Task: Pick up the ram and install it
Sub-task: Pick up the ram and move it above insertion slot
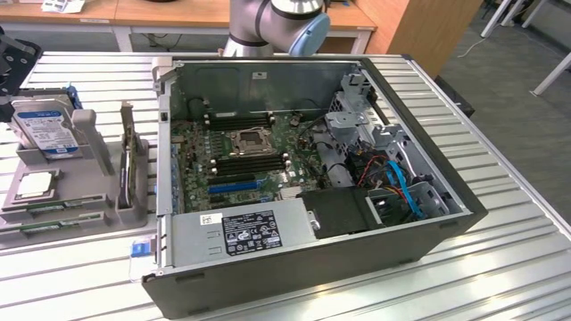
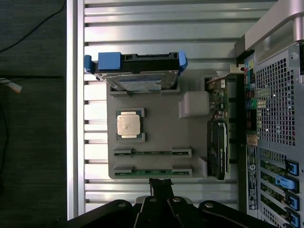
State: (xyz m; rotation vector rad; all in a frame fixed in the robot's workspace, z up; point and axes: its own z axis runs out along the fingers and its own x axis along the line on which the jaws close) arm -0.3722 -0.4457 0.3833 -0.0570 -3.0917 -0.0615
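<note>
Two long, thin green circuit-board ram sticks lie side by side, parallel, each seated in its own pair of clips on a flat grey plastic holder tray. Both sit untouched in those slots.

On the same tray, a square silver processor chip rests in a recess just beside the sticks. Beyond it, a boxy silver hard drive with a blue-white label leans in a blue bracket. A dark expansion card stands on edge along the tray's side nearest the computer.

In the wrist view the black gripper has its fingers pressed together with nothing between them. Its tip shows over the tray's edge on the ram side, clear of both sticks.

The tray rests on a slatted metal table, just beside a dark grey tower computer case that lies on its side with its panel off. Inside, the green motherboard faces up, with a silver power supply along the near wall. The grey robot arm rises behind the case.
</note>
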